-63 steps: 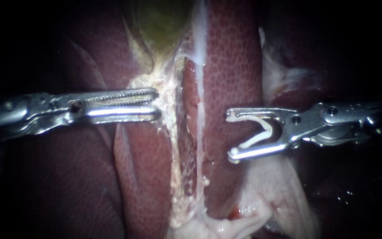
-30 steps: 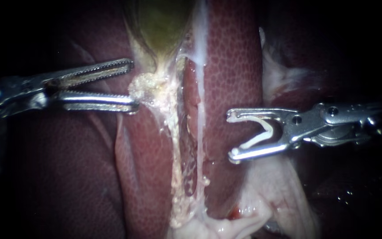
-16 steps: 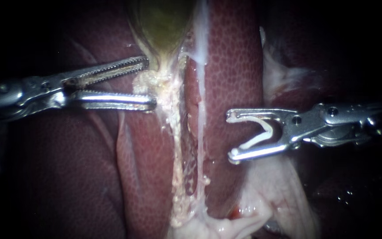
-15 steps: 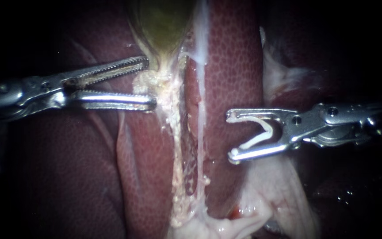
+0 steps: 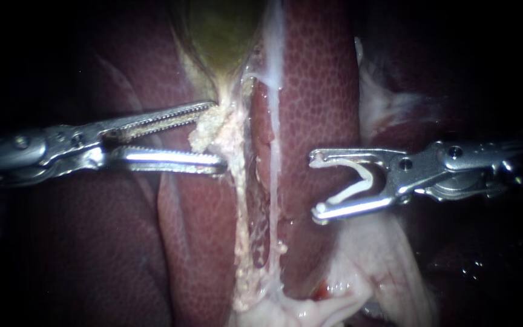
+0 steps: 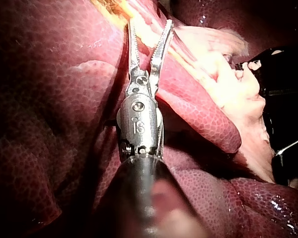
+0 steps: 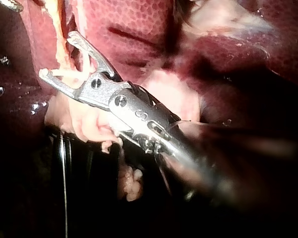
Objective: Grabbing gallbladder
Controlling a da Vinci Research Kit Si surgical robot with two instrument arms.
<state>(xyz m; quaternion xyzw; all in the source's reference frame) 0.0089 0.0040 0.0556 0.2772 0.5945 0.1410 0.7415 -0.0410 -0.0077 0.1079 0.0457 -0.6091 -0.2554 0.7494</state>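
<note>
gallbladder (image 5: pixel 219 30) lies at the top centre of the endoscope view, a green-yellow sac that narrows downward to a point between lobes of dark red, mottled liver (image 5: pixel 316 91). directly under that narrow end sits a lump of pale, crumbly fatty tissue (image 5: pixel 210 127), and from it a thin, pale yellow strand (image 5: pixel 243 230) runs down the groove in the liver. beside the strand, a whitish band (image 5: pixel 273 91) runs down the liver surface.

the left instrument (image 5: pixel 216 136) comes in nearly level from the left. its two long toothed jaws stand apart with a clear gap, the upper one tilted up so its tip reaches the spot where the gallbladder's narrow end meets the fatty lump, the lower one level with its tip against the strand just below the lump. the lump lies in the mouth of the jaws, but they have not closed on it. in the left wrist view the left instrument (image 6: pixel 150 25) shows the same gap, with its tips at pale tissue ahead.

well apart, across the groove, the right instrument (image 5: pixel 317 184) comes in level from the right. its short hooked jaws are spread wide and hold a white v-shaped clip (image 5: pixel 351 191) seated against both of them. its tips hang over the liver surface, with soft pinkish-white tissue (image 5: pixel 370 260) below. the right wrist view shows the right instrument (image 7: pixel 57 54) spread the same way.
</note>
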